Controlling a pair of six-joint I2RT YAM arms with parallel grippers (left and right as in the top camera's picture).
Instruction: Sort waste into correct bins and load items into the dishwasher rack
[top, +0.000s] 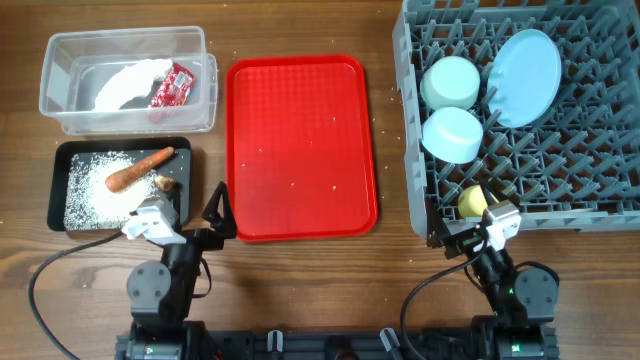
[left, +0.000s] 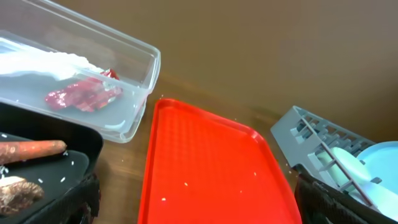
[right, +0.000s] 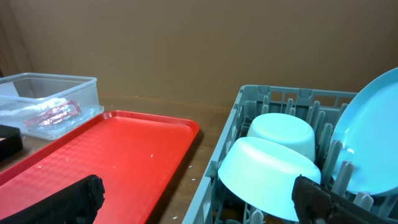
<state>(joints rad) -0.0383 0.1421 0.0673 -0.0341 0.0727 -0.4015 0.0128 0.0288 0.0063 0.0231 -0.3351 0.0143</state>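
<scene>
The clear tub (top: 125, 38) holds the white napkin (top: 130, 82) and red wrapper (top: 172, 87). The black tray (top: 60, 185) holds rice grains (top: 90, 190), the carrot (top: 138, 170) and a brown scrap (top: 165, 183). The grey rack (top: 560, 170) holds two pale bowls (top: 452, 82) (top: 453, 133), the blue plate (top: 525, 75) and the yellow cup (top: 473, 200). The spoon is out of view. My left gripper (top: 195, 215) is open and empty between the black tray and the red tray. My right gripper (top: 470, 235) is open and empty at the rack's front left corner.
The red serving tray (top: 300, 150) lies in the middle with a few stray rice grains on it. A few grains lie on the wood between it and the rack. Both arm bases stand at the table's front edge.
</scene>
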